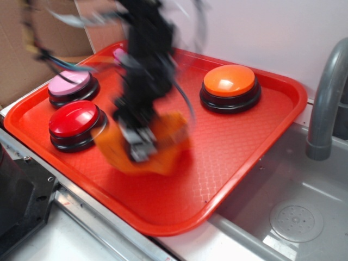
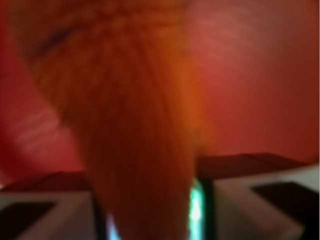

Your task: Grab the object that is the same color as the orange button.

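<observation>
Item: orange cloth [image 1: 166, 147] — soft, lumpy, draped on the red tray [image 1: 244, 157], in its front-middle part, just beside the red button [image 1: 74, 119] and well apart from the orange button [image 1: 229, 80] whose colour it shares. That match is why this piece, not a button, is the target.

Item: hand [image 1: 139, 145] — pointing down into the cloth, blurred in the exterior view. In the wrist view a stretched tongue of orange fabric [image 2: 135, 125] runs straight down between the two light fingers [image 2: 55, 205], which stand close on either side; judged clamped on the cloth, the fabric pulled taut as a soft thing does when pinched at one spot.

Item: pink button [image 1: 69, 82] — back left of the tray, untouched.

Item: sink [image 1: 293, 217] and grey faucet [image 1: 326, 103] — to the right of the tray, no part in the job.

Status, as judged: grasp made; whether the cloth is clear of the tray cannot be told — blur hides its lower edge.
</observation>
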Controlling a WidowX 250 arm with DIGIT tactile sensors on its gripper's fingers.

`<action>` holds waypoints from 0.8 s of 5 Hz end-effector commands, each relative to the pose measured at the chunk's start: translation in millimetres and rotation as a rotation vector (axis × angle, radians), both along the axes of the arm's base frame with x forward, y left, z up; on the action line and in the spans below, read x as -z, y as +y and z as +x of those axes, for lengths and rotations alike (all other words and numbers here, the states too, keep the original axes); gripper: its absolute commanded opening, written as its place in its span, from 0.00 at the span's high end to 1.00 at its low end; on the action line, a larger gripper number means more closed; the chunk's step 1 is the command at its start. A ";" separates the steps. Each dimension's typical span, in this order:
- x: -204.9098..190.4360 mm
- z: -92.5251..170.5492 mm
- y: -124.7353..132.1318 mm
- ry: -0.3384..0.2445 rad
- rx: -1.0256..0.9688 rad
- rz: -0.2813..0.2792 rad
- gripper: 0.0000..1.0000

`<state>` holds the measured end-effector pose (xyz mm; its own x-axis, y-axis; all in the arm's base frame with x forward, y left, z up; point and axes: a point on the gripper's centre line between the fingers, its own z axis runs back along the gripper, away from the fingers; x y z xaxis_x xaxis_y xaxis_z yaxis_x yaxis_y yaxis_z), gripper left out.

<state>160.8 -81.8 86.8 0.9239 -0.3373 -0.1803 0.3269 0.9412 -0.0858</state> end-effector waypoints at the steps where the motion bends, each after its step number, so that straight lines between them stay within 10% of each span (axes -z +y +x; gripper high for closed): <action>1: -96.3 -50.7 37.5 -0.165 -0.180 -0.031 1.00; 4: -144.1 -67.5 35.5 -0.204 -0.239 0.042 1.00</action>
